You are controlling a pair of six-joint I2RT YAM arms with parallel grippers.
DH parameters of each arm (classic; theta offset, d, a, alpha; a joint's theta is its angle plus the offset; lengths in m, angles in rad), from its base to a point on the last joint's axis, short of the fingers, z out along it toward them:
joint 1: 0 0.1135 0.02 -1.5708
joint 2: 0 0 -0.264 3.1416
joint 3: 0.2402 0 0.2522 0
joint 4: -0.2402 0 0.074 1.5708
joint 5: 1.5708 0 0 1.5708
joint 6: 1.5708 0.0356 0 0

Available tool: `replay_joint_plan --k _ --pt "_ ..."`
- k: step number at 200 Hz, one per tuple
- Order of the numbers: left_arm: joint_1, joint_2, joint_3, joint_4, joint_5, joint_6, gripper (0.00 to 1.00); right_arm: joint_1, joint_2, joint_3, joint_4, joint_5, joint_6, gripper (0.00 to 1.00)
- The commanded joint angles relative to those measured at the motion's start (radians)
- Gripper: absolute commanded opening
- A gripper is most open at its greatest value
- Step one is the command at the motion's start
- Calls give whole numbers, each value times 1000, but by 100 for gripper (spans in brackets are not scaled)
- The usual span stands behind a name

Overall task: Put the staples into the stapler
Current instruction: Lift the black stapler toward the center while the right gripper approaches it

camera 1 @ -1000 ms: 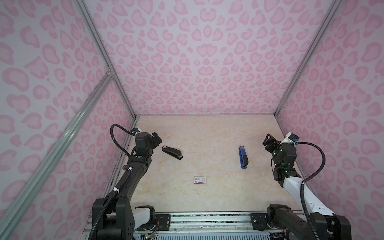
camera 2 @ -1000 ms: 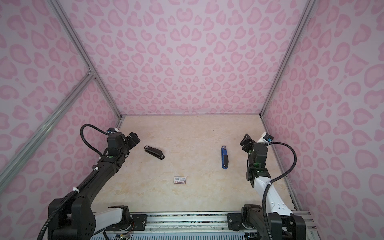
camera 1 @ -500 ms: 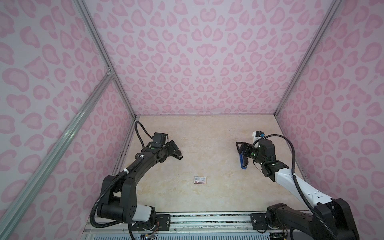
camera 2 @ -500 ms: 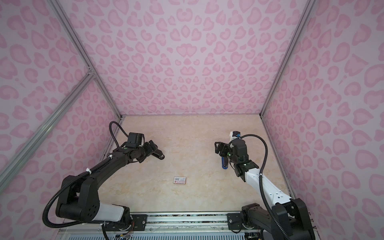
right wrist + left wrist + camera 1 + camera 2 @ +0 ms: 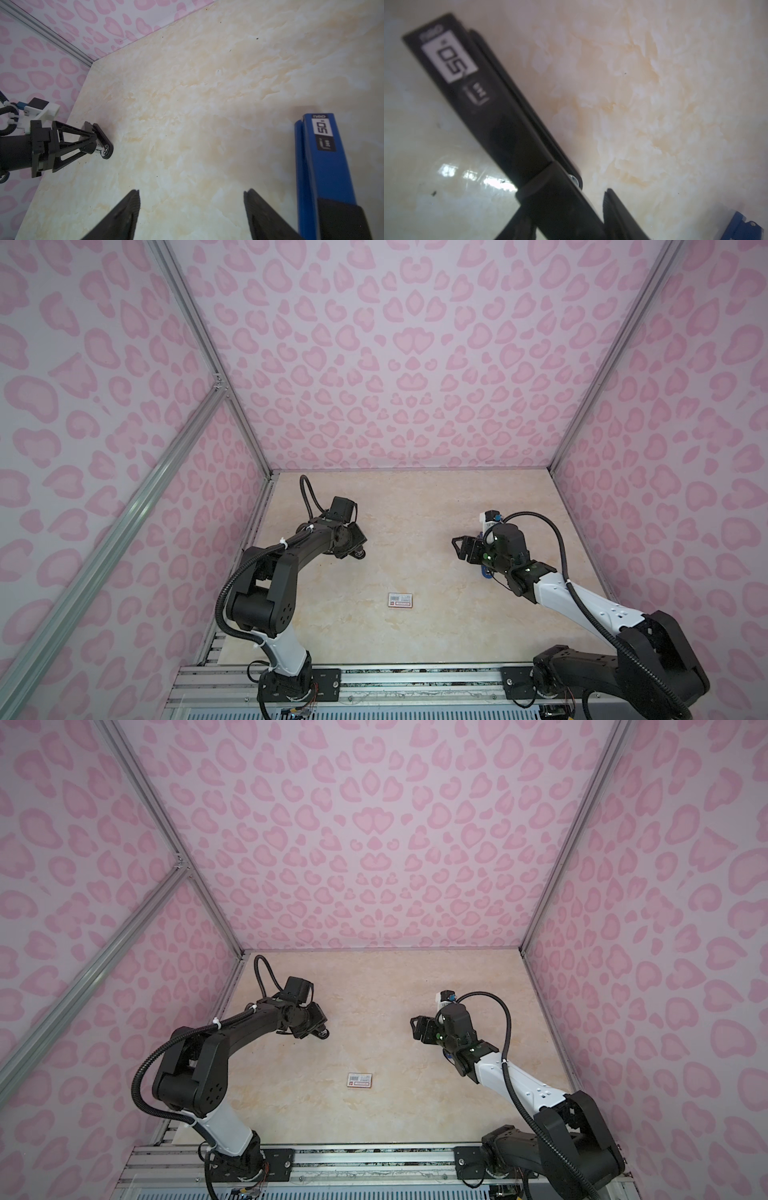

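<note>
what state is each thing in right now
black stapler: shut, on table
left pincer: astride black stapler, grip unclear
blue stapler: shut, on table, free
right pincer: open, empty, beside blue stapler
box: flat, label up, untouched

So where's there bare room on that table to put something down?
Bare table runs along the back wall and through the middle between the left gripper and right gripper. The front is free on both sides of the small white box. Crowded: around the black stapler and the blue stapler.

Both top views overlook the whole table [image 5: 415, 506]; wrist views skim it.
</note>
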Motion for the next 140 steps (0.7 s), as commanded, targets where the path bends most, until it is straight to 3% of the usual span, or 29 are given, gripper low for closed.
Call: replay_joint_plan --k 1,32,87,115,140 --pt "-29 25 45 -10 36 18 38 12 6 -13 29 4 13 81" --pt "-76 62 101 -16 84 19 17 15 10 -22 32 6 24 80" --pt "-206 125 214 -78 101 14 16 35 26 -28 40 10 39 80" --pt "-262 177 277 -133 100 16 21 54 44 -28 50 12 49 79" --pt "-298 211 307 -150 108 30 42 71 62 -28 57 10 52 78"
